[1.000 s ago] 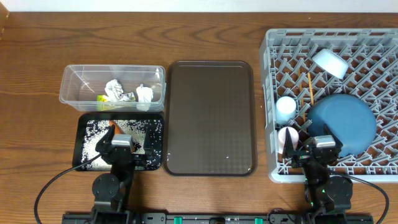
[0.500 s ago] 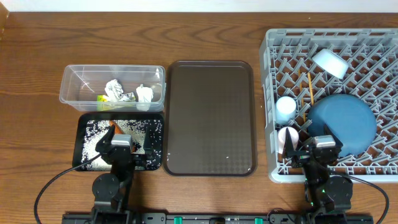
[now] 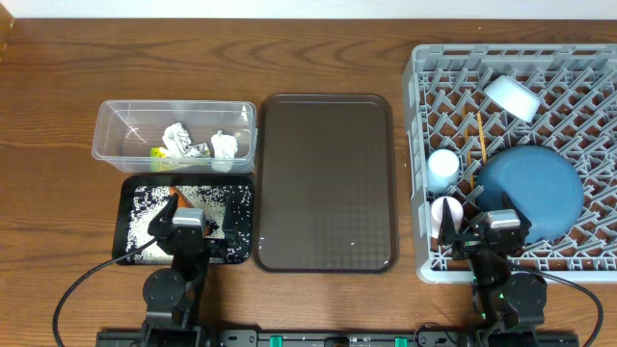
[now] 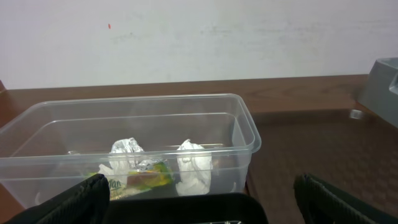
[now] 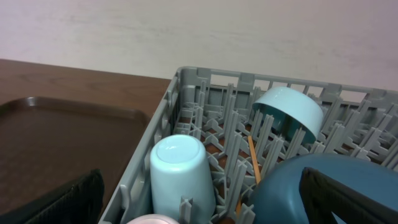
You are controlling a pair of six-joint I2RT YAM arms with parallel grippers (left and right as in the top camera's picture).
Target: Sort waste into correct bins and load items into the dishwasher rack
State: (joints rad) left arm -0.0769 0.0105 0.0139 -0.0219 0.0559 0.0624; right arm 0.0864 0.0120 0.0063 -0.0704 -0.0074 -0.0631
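Seen from my remote desk, both arms sit at the near edge of the wooden table (image 3: 58, 77). The left gripper (image 3: 190, 227) hangs with its jaws spread wide and empty over the shallow black rectangular tray (image 3: 120, 217). Loose white rice grains (image 3: 145, 207) are scattered in that tray, and a thin orange carrot (image 3: 174, 196) lies there too. Just behind it, the clear rectangular plastic tub (image 3: 175, 104) holds crumpled white paper napkins (image 4: 194, 167) and a small yellow-green printed wrapper (image 4: 148, 177). A large dark brown serving tray (image 3: 328, 173) lies between the bins and the large square grey plastic dishwasher rack (image 3: 416, 116). The right gripper (image 3: 501, 231) is likewise spread wide and holds nothing; it hovers over the rack's near edge. The rack carries a large round dark-blue plate (image 3: 535, 188) and an upside-down light-blue cup (image 5: 180, 171), with a pinkish-white cup (image 3: 444, 217) just beside that cup. A white bowl (image 3: 511, 96) is tipped on the far pegs, and wooden chopsticks (image 3: 478, 140) lie among the pegs.
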